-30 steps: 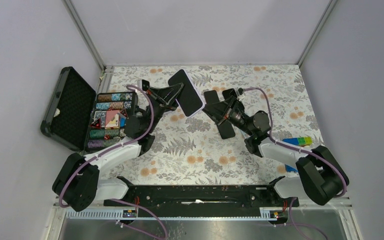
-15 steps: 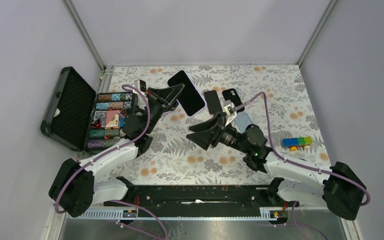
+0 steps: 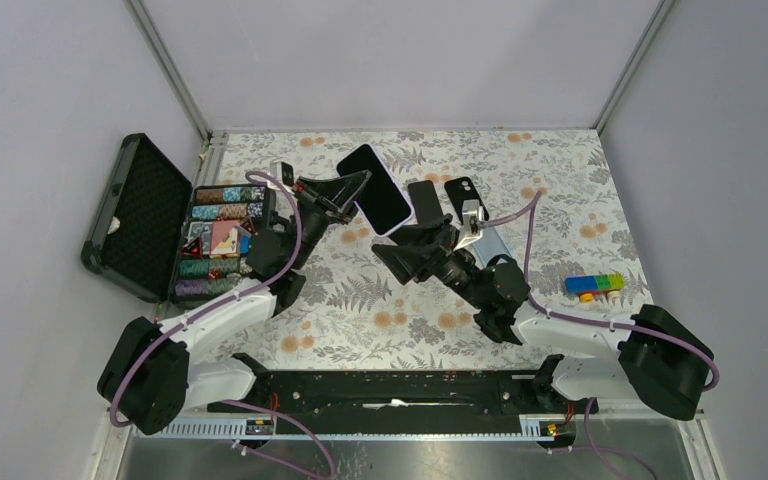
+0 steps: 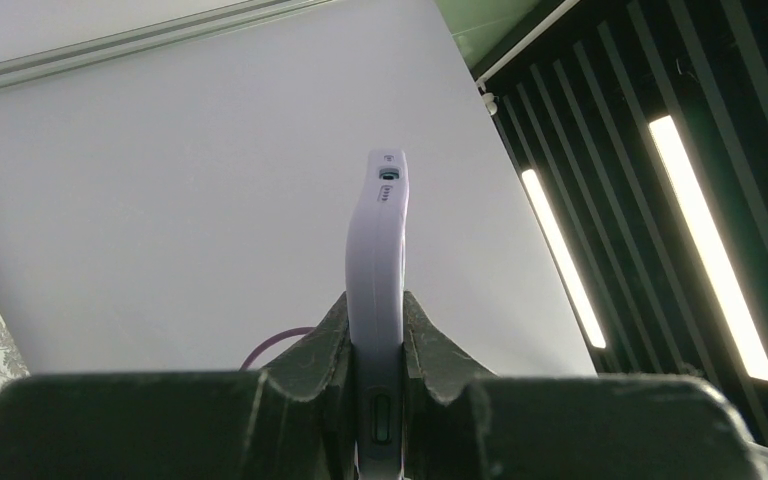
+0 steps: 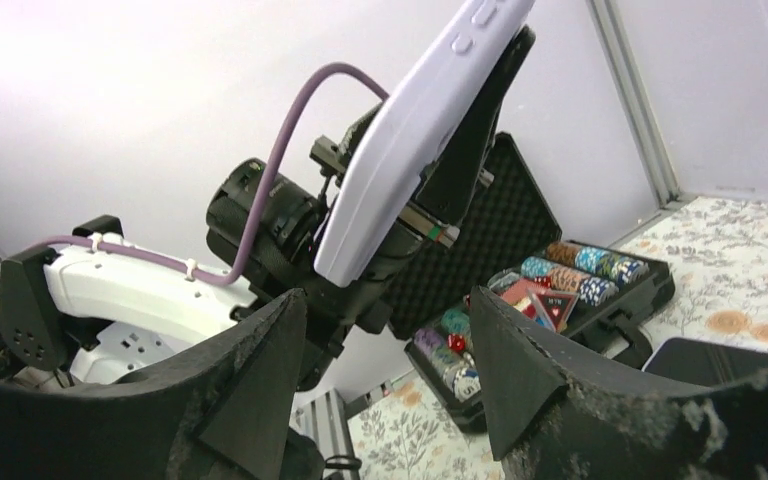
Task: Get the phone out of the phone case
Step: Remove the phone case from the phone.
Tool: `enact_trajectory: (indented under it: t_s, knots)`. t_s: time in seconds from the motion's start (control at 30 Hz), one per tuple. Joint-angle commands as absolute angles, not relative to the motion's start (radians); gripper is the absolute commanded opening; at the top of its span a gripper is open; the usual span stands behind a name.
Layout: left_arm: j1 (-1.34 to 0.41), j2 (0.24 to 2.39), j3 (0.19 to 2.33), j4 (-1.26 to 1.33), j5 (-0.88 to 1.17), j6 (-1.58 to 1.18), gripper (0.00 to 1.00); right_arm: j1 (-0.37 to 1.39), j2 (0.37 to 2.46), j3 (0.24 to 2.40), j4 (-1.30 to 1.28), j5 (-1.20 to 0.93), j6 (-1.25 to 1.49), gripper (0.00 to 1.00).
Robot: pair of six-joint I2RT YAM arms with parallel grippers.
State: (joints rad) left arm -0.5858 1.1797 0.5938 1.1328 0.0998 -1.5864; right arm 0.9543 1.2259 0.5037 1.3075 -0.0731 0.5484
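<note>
Top external, left claw (image 3: 356,192) aloft, clasping phone case (image 3: 382,200)

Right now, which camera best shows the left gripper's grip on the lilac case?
Left wrist: the lilac case stands edge-on, pinched between the two fingers of the left gripper. Top external shows its dark screen face, too small to judge the grip. Right wrist shows its side with buttons, with black gripper parts behind it.

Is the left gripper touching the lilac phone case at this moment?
Touching. The left wrist view shows the left gripper shut on the case, with both fingers pressed against its broad sides.
</note>
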Motion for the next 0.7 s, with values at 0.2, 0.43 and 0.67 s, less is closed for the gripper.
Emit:
enact_trajectory:
  t_s: [0.2, 0.43, 0.67]
  knots:
    - [-0.592, 1.176, 0.602, 1.290, 0.091, -1.621, 0.00, 0.965, 1.252, 0.562, 1.436, -0.005, 0.490, 0.65]
    - [-0.594, 1.170, 0.592, 1.293, 0.090, -1.625, 0.00, 0.965, 1.268, 0.574, 1.437, 0.058, 0.516, 0.54]
    - [-0.594, 1.166, 0.593, 1.285, 0.087, -1.620, 0.00, 0.964, 1.261, 0.566, 1.459, 0.003, 0.485, 0.68]
